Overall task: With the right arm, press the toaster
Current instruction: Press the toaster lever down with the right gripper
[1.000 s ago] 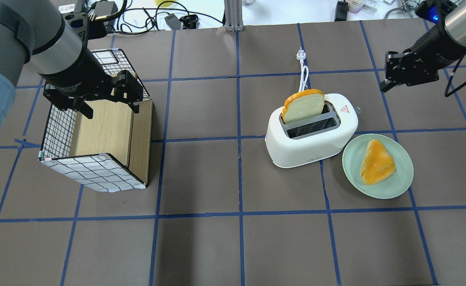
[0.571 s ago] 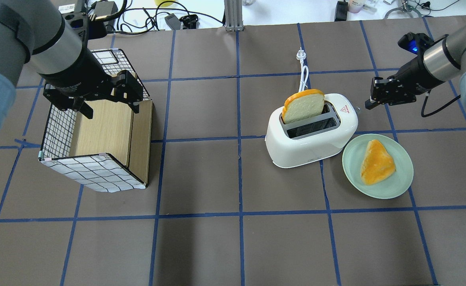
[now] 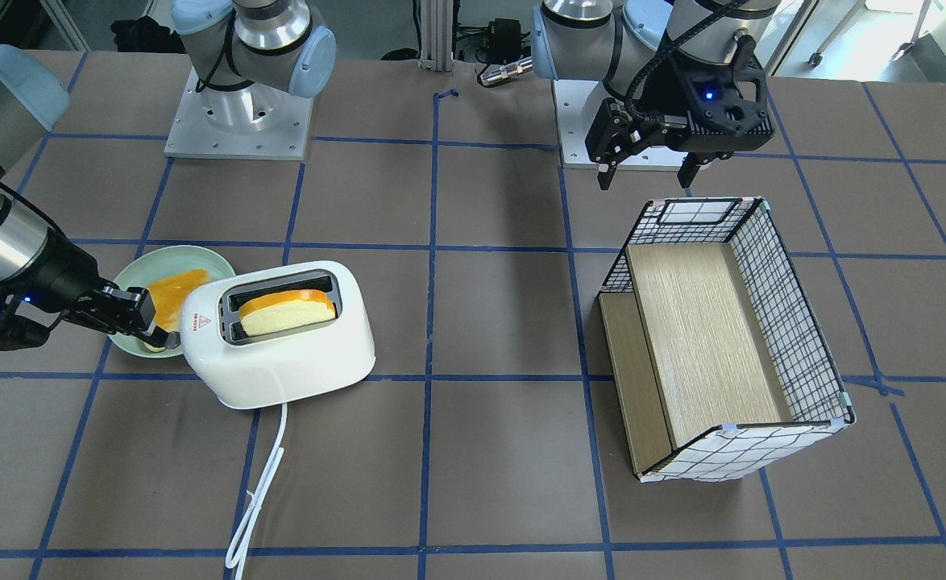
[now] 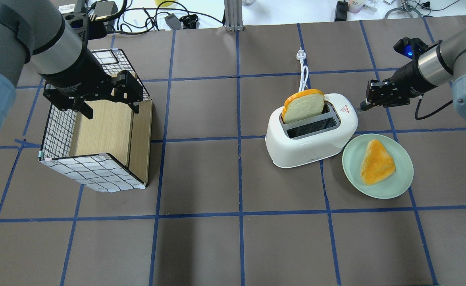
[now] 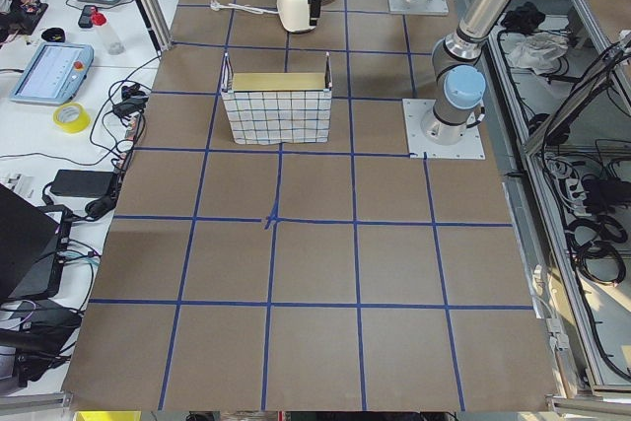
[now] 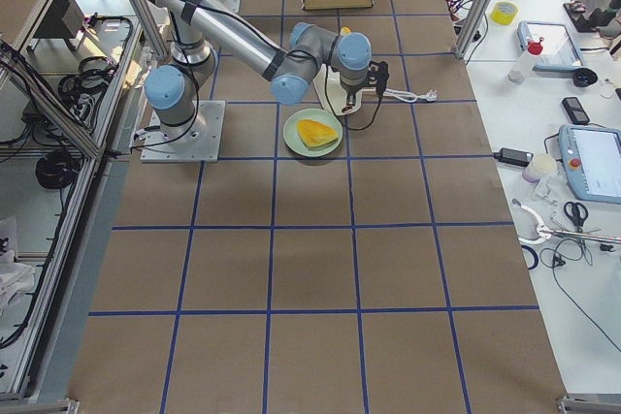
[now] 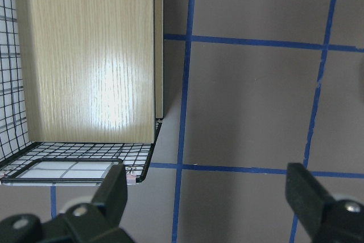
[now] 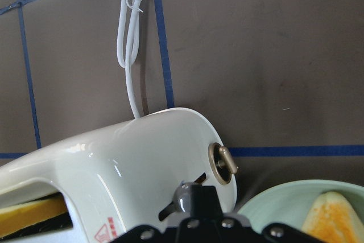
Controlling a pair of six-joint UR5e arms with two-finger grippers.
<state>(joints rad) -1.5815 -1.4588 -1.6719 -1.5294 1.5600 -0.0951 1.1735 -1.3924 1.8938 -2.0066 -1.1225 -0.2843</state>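
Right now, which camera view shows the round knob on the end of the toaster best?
The right wrist-mounted view: the knob is close and sharp on the toaster. In the overhead and front-facing views the right gripper sits at that end and no knob shows; the side views are too far.

A red warning triangle [image 4: 343, 110] marks the toaster [image 4: 296, 153] top; the red lettering [image 4: 348, 107] beside it is too small to read.

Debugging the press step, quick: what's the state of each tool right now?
Left tool: open, empty, above the checked box.
Right tool: shut, holding nothing, tip by the toaster end.
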